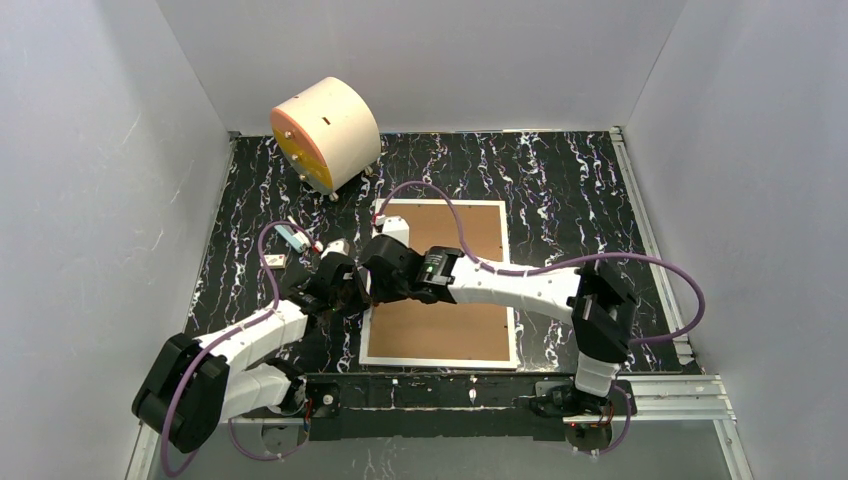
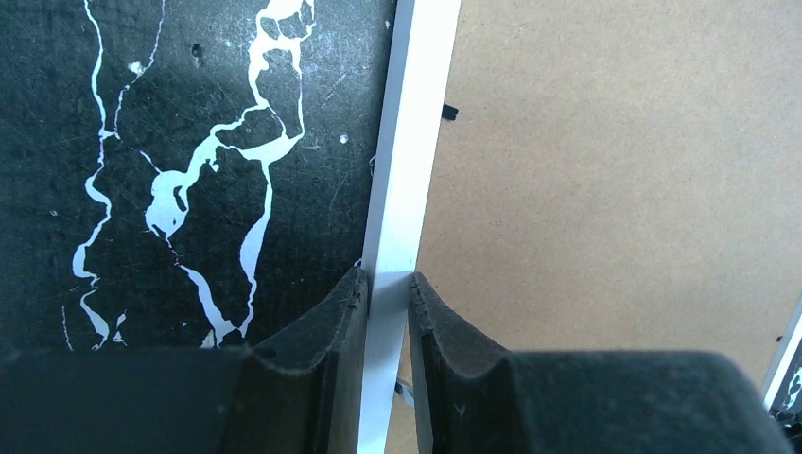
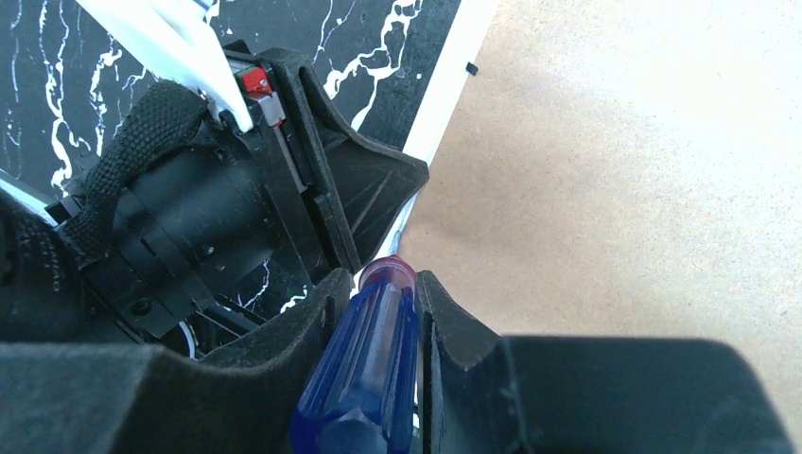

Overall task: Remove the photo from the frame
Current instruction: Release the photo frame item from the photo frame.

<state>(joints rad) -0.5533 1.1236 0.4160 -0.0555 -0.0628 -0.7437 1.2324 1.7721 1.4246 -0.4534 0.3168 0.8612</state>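
Well, far L at the back of the table [image 1: 560, 175] (black marble-look top) a cream cylinder [image 1: 335, 130] lies on its side, orange face toward the L wall. Nearer, a small pale-blue item [image 1: 293, 236] lies on the table, too small to identify.

Next, the L arm comes in from the near-L corner. L gripper [image 2: 386, 279] sits at the frame's L edge: one finger on the table side, the other on the board side, both pressed to the thin white rail, so it's clamped on the frame [image 2: 409, 142].

Just R of it, touching or nearly so, is the R gripper [image 3: 383, 284]. Its fingers are closed on a screwdriver [image 3: 364, 378] w/ a see-through blue handle, reddish at the end poking past the fingertips. Only a bit of the blade can be seen. That end sits right by the frame's L rail, close to the L gripper's finger.

Centre: the frame lies flat, face down, long side running near to far. The brown backing board [image 1: 455, 320] is up and fills it. A small black tab [image 2: 449, 112] shows at the board's L edge. The photo isn't visible from this side.

R side: the R arm reaches from the near-R corner across the board.
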